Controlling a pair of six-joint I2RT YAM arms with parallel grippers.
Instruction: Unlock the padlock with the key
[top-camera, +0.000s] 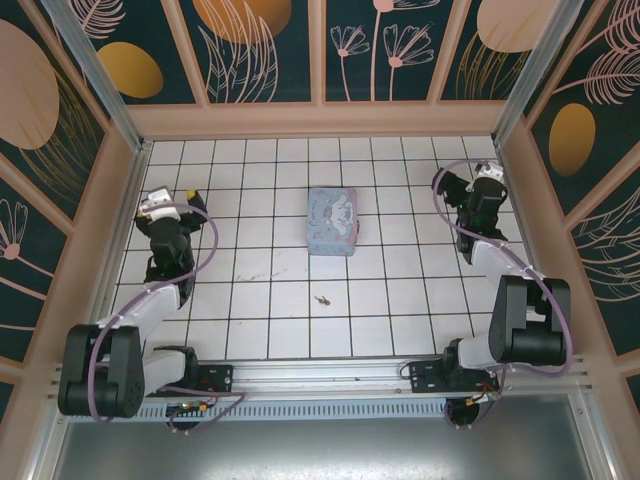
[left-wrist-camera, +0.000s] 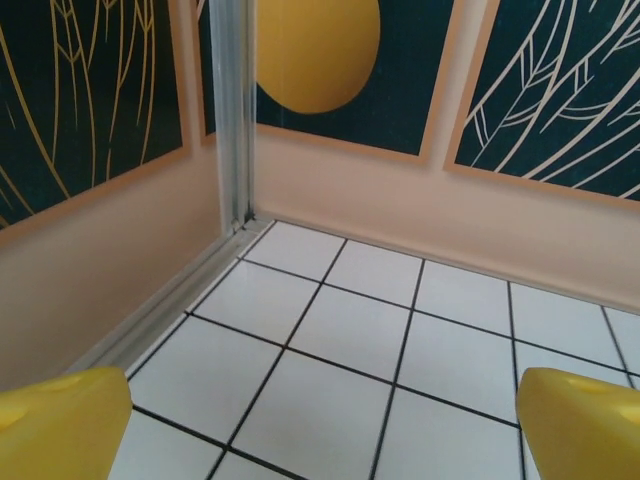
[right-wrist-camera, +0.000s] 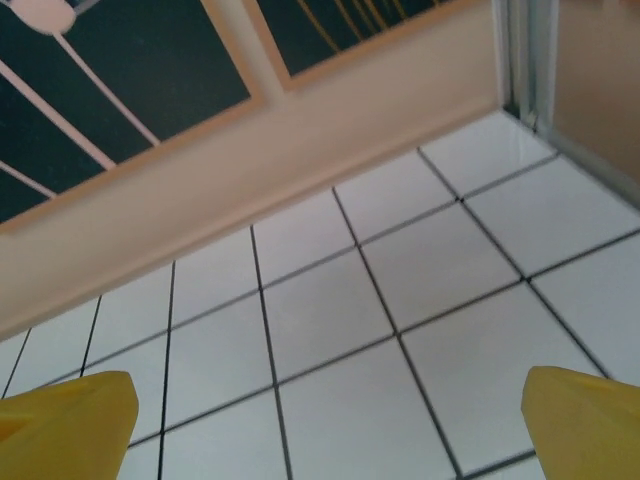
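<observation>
A tiny dark key (top-camera: 322, 298) lies on the white tiles near the middle of the floor, a little toward the front. I cannot make out the padlock in any view. My left gripper (top-camera: 165, 200) hovers at the left side, well away from the key. In its wrist view the left gripper (left-wrist-camera: 320, 425) is open, with bare tiles between its yellow fingertips (left-wrist-camera: 70, 420). At the far right my right gripper (top-camera: 472, 185) is raised. Seen from its wrist, the right gripper (right-wrist-camera: 325, 430) is open too, its yellow fingertips (right-wrist-camera: 585, 420) wide apart over bare tiles.
A pastel cartoon-printed box (top-camera: 333, 222) rests in the centre of the floor, behind the key. Peach walls (top-camera: 320, 120) with dark leaf panels enclose the floor on three sides. A metal corner post (left-wrist-camera: 232, 110) stands ahead of the left gripper.
</observation>
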